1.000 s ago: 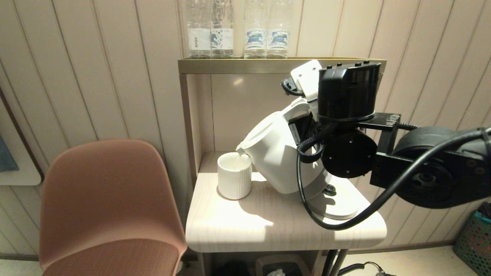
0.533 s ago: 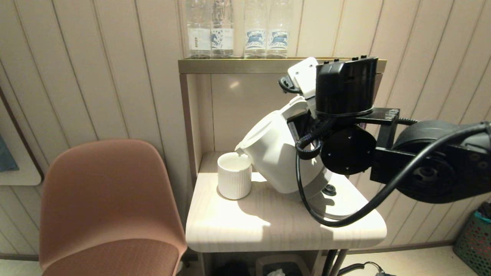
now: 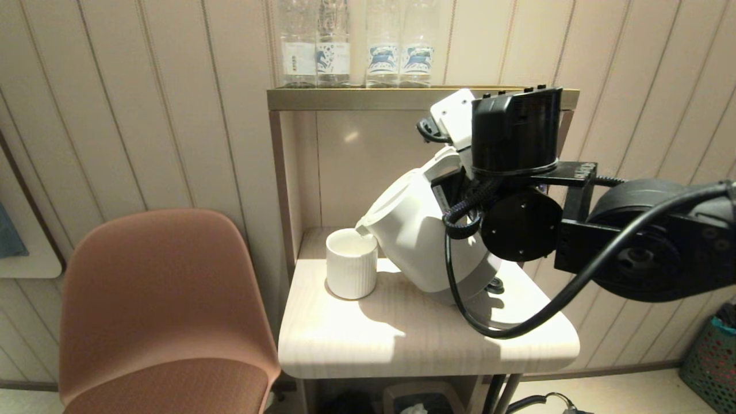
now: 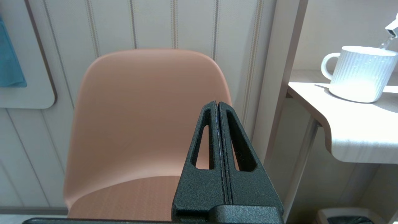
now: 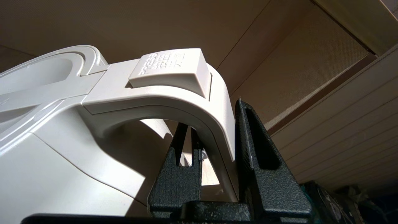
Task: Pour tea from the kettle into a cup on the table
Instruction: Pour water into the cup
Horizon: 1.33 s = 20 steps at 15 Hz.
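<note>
The white kettle (image 3: 411,230) hangs tilted above the table (image 3: 402,345), its spout (image 3: 362,225) over the rim of the cup (image 3: 351,263). My right gripper (image 5: 214,113) is shut on the kettle's loop handle (image 5: 217,105), one finger inside the loop and one outside. In the head view the black wrist hides those fingers. The ribbed white cup (image 4: 359,74) shows a small loop handle in the left wrist view, and a thin stream falls from the spout (image 4: 391,28). My left gripper (image 4: 217,104) is shut and empty, in front of the chair.
The kettle's round base (image 3: 512,305) lies on the table's right side under a black cable (image 3: 506,332). Several clear bottles (image 3: 356,46) stand on the brass shelf top (image 3: 345,98). A pinkish-brown chair (image 3: 161,310) stands left, a teal basket (image 3: 710,356) at the lower right.
My right wrist has stayed still, and the kettle has kept its tilt. The spout stays over the cup.
</note>
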{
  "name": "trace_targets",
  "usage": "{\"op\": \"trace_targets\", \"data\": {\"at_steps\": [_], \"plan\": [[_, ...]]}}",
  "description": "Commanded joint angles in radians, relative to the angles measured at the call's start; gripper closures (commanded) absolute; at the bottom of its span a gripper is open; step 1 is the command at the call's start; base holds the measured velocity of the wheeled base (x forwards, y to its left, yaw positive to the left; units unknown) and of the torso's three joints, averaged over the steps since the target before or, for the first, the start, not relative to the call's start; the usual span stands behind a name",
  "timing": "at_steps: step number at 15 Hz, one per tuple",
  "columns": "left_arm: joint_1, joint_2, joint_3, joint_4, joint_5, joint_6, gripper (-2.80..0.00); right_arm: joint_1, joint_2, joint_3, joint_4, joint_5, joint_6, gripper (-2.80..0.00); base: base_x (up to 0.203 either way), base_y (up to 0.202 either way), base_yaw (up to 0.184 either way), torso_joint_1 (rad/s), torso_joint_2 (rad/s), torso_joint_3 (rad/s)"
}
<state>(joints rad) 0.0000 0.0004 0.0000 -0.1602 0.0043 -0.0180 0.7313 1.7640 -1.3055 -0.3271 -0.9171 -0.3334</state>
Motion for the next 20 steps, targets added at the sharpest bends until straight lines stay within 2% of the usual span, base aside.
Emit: {"op": "trace_targets", "data": {"at_steps": [1, 20], "plan": [[0.000, 0.000, 0.000, -0.001, 0.000, 0.000, 0.00, 0.002, -0.001, -0.003, 0.002, -0.005, -0.003, 0.00, 0.000, 0.000, 0.000, 0.000, 0.00, 0.000], [0.000, 0.000, 0.000, -0.002, 0.000, 0.000, 0.00, 0.000, 0.023, -0.051, 0.068, 0.003, -0.015, 0.00, 0.000, 0.000, 0.000, 0.000, 0.00, 0.000]]}}
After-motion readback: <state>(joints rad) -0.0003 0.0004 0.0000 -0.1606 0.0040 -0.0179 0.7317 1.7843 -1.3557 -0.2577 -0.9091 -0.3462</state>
